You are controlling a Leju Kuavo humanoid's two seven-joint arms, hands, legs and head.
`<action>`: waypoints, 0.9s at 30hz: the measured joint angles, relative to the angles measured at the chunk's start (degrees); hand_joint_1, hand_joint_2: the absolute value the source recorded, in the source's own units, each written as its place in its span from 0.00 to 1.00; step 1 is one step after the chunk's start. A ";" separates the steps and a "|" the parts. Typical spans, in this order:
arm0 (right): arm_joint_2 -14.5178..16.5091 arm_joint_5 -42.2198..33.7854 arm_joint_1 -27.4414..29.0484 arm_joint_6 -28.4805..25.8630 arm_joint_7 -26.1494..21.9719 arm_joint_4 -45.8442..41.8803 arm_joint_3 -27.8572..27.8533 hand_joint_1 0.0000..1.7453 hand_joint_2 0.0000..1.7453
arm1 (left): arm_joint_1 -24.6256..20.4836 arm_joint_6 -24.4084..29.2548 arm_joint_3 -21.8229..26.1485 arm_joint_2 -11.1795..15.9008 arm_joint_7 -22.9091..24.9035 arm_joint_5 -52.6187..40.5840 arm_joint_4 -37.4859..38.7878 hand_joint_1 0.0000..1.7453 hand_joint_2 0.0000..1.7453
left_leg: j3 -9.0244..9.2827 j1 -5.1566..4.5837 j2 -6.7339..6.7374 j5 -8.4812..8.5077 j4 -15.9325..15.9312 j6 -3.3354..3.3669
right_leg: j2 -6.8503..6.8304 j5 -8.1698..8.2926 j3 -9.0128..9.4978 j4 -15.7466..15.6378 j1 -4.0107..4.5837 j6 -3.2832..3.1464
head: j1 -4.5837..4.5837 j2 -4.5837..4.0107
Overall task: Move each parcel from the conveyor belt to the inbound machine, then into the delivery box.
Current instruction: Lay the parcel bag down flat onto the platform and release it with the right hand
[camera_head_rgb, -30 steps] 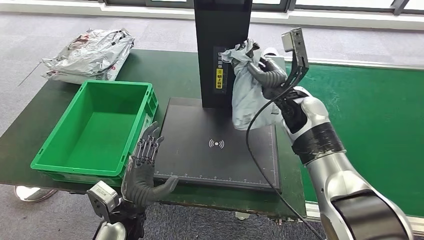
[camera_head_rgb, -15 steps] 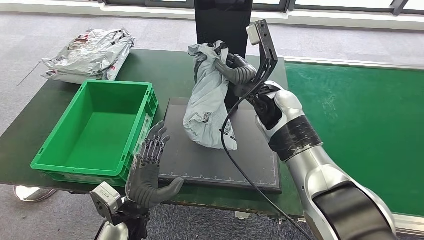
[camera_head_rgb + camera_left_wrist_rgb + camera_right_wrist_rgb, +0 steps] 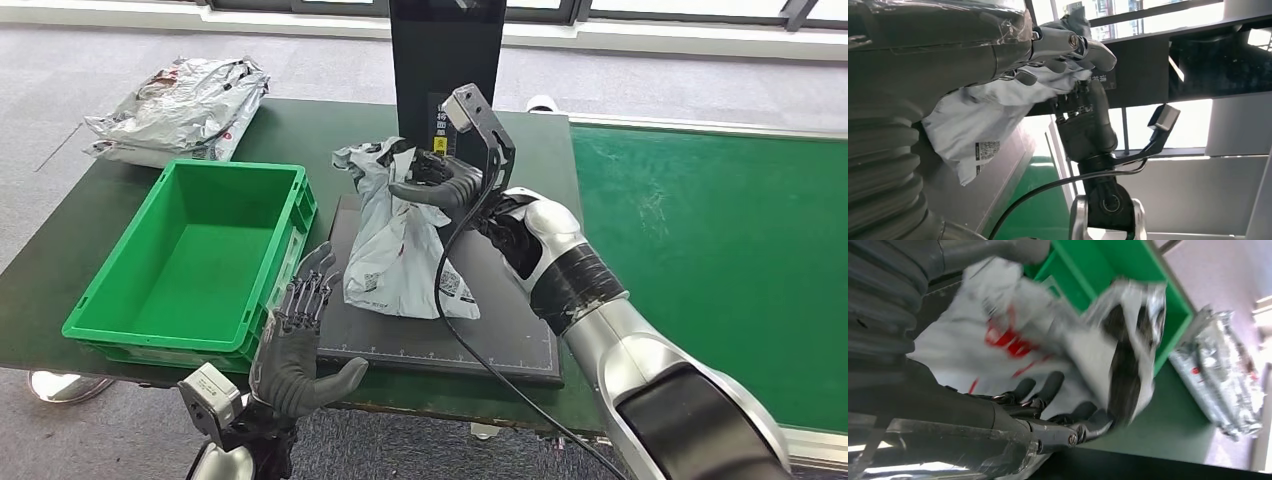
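Grey parcel [image 3: 400, 250]: gripped at its crumpled top by right hand [image 3: 440, 187], long axis hanging down onto scanner plate [image 3: 500, 330]; green box [image 3: 190, 250] lies leftward, nearer left hand [image 3: 295, 345], fingers spread, holding nothing.

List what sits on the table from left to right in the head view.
Green crate → left hand → grey parcel gripped by right hand on the black scanner plate → green conveyor belt.
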 joint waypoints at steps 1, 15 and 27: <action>-0.37 0.12 0.27 0.17 0.03 0.29 0.52 0.00 0.75 | 0.06 -0.13 0.00 0.06 0.13 -0.01 -0.11 0.00 1.00 | 0.00 0.00 0.00 0.00 0.00 0.00 | -0.01 0.00 0.01 0.00 0.00 0.00 | 0.00 0.00; -9.61 34.81 -1.91 3.65 6.59 -5.39 11.42 0.00 0.00 | 1.73 -0.88 0.02 0.43 2.06 -1.92 -1.51 0.00 1.00 | -0.01 -0.01 0.04 0.01 0.03 -0.01 | 0.03 0.06 -0.01 -0.01 -0.01 0.00 | 0.00 0.00; -19.11 65.34 2.97 -2.30 13.57 -36.55 10.43 0.00 0.00 | 5.17 5.14 0.02 0.89 1.67 -3.23 -4.40 0.00 1.00 | -0.01 -0.01 0.07 -0.05 0.01 -0.03 | 0.08 0.05 -0.05 -0.04 0.00 0.00 | 0.00 -0.01</action>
